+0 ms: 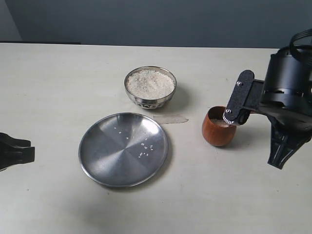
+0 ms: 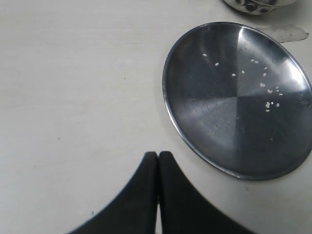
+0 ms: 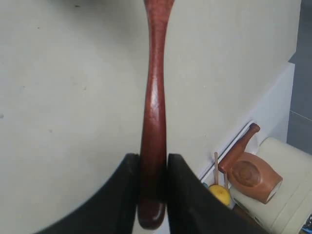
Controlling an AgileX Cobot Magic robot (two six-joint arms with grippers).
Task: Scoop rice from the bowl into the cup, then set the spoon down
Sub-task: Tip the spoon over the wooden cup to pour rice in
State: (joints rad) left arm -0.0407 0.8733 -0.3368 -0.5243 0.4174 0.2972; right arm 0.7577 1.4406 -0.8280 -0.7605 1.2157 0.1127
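The steel bowl point(image 1: 150, 100) holds a heap of white rice point(image 1: 149, 83) at the back middle of the table; only its dimpled underside point(image 2: 253, 5) shows in the left wrist view. The wooden cup point(image 1: 217, 132) stands to its right with some rice point(image 1: 216, 122) inside. My right gripper point(image 1: 228, 117) point(image 3: 153, 158) hangs to the right of the cup, shut on the slim handle of the spoon point(image 3: 155, 87). The spoon's oval end is out of the right wrist view and hidden behind the finger in the exterior view. My left gripper point(image 1: 29, 152) point(image 2: 158, 155) is shut and empty at the table's left.
A flat steel plate point(image 1: 97, 156) point(image 2: 204, 126) with several loose grains lies in front of the bowl. A pale smear point(image 1: 170, 118) marks the table beside it. Past the table edge in the right wrist view are a wooden scoop point(image 3: 251, 173) and a yellow object point(image 3: 220, 193).
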